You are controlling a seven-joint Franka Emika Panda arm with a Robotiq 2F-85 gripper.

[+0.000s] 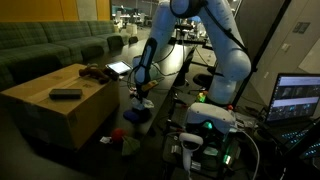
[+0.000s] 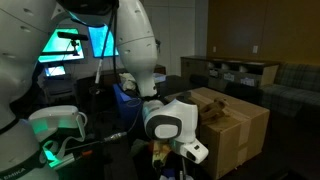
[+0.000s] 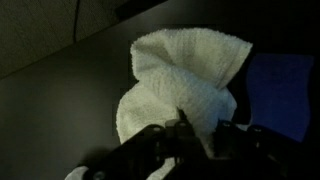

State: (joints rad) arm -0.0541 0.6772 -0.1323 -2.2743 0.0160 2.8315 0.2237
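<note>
Gripping a bunched, nubby white terry towel [image 3: 190, 70] with the pincer [image 3: 195, 132], just beside a smooth blue surface [image 3: 283, 85].

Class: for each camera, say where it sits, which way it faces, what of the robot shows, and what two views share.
An exterior view: beside the base, facing the sofa; the arm shows.
An exterior view: close up on the arm, facing the box.
Wrist view: faces down; fingers pinch a towel.
Both exterior views share arm and box.

rough white terry cloth towel [image 3: 190, 85], matt cardboard box [image 1: 62, 108]
</note>
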